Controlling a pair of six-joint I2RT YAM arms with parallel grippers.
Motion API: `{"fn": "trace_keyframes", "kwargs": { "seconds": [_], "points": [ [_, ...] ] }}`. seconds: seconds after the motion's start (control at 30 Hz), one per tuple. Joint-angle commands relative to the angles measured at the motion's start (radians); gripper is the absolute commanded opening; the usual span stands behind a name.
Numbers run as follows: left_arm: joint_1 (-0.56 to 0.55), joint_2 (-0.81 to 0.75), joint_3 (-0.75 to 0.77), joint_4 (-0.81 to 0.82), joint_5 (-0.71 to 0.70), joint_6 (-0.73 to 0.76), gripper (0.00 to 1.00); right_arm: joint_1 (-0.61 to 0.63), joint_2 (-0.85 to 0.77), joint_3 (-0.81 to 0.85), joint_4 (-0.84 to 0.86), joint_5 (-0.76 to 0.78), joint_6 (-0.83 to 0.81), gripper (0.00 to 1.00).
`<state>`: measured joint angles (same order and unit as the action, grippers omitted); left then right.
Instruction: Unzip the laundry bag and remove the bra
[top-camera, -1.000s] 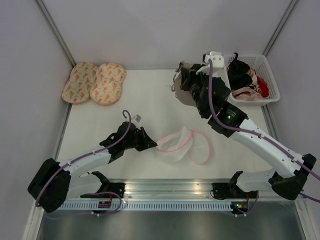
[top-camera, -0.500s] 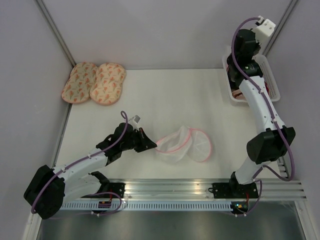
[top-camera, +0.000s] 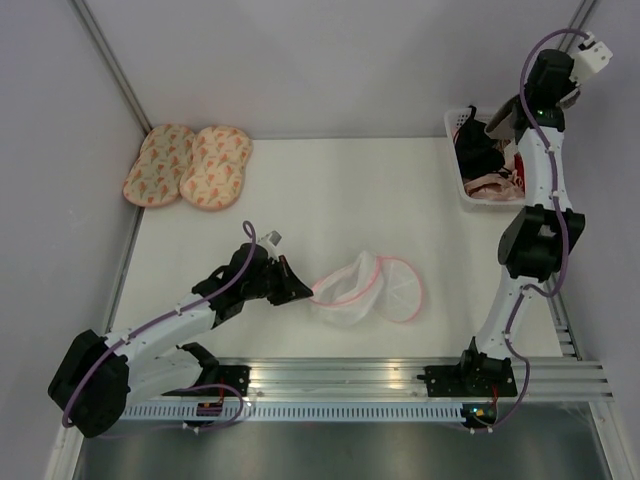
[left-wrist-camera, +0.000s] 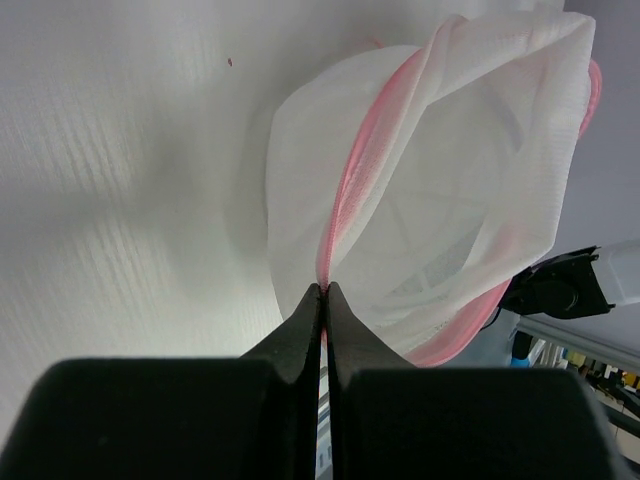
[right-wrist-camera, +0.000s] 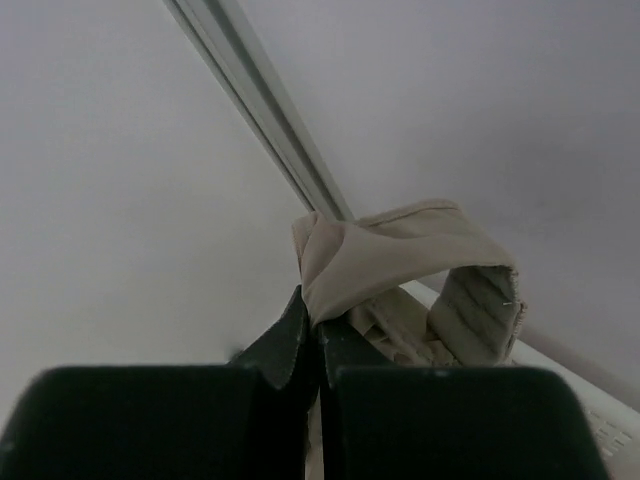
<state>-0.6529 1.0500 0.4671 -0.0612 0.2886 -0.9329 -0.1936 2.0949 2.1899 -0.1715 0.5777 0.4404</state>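
Note:
The laundry bag (top-camera: 365, 292) lies open on the table near the front, a white mesh pouch with pink trim. My left gripper (top-camera: 303, 291) is shut on its pink zipper edge at the bag's left end. In the left wrist view the fingertips (left-wrist-camera: 325, 292) pinch the pink trim and the bag (left-wrist-camera: 450, 170) spreads beyond them. My right gripper (top-camera: 513, 113) is raised high at the back right, shut on the taupe bra (top-camera: 503, 121). The bra hangs over the white basket. In the right wrist view the bra (right-wrist-camera: 400, 260) is clamped in the shut gripper (right-wrist-camera: 315, 318).
A white basket (top-camera: 476, 202) at the back right holds a black bra (top-camera: 475, 145) and pink and red garments. Two peach patterned oval pads (top-camera: 190, 165) lie at the back left. Grey walls close in on three sides.
My right arm has swung to the right from the back middle of the table, carrying the taupe bra above the basket. My left gripper has stayed on the bag.

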Motion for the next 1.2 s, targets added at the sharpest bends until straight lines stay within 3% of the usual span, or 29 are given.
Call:
{"fn": "trace_keyframes", "kwargs": {
  "seconds": [0.0, 0.13, 0.3, 0.37, 0.4, 0.43, 0.63, 0.77, 0.97, 1.0, 1.17],
  "points": [
    [-0.001, -0.022, 0.039, -0.032, -0.015, 0.005, 0.02, 0.005, 0.134, 0.028, -0.040, -0.050, 0.021, 0.00],
    [-0.001, -0.076, 0.030, -0.065, -0.045, 0.000, 0.02, 0.005, 0.270, 0.121, -0.083, -0.099, 0.000, 0.00],
    [-0.001, -0.110, 0.011, -0.069, -0.069, -0.015, 0.02, 0.005, 0.306, 0.148, -0.091, -0.214, 0.001, 0.03],
    [-0.001, -0.111, 0.010, -0.066, -0.071, -0.015, 0.02, 0.005, 0.286, 0.149, -0.069, -0.332, -0.012, 0.45],
    [-0.001, -0.113, 0.011, -0.066, -0.072, -0.011, 0.02, 0.008, 0.274, 0.151, -0.072, -0.341, -0.022, 0.80],
    [-0.001, -0.113, 0.013, -0.062, -0.074, -0.011, 0.02, 0.014, 0.234, 0.139, -0.068, -0.348, -0.026, 0.95],
    [-0.001, -0.125, 0.010, -0.048, -0.077, 0.000, 0.02, 0.060, -0.036, 0.000, -0.031, -0.287, -0.078, 0.98],
    [-0.001, -0.133, 0.004, -0.046, -0.083, 0.003, 0.02, 0.173, -0.206, -0.093, -0.131, -0.143, -0.094, 0.98],
    [0.007, -0.218, 0.018, -0.051, -0.095, 0.003, 0.02, 0.452, -0.573, -0.623, -0.059, -0.058, -0.060, 0.98],
    [0.009, -0.234, 0.059, -0.066, -0.094, 0.011, 0.02, 0.486, -0.663, -0.759, -0.037, -0.038, -0.060, 0.98],
    [0.019, -0.220, 0.309, -0.144, -0.079, 0.130, 0.02, 0.615, -0.854, -0.998, -0.066, 0.016, -0.003, 0.98]
  ]
}}
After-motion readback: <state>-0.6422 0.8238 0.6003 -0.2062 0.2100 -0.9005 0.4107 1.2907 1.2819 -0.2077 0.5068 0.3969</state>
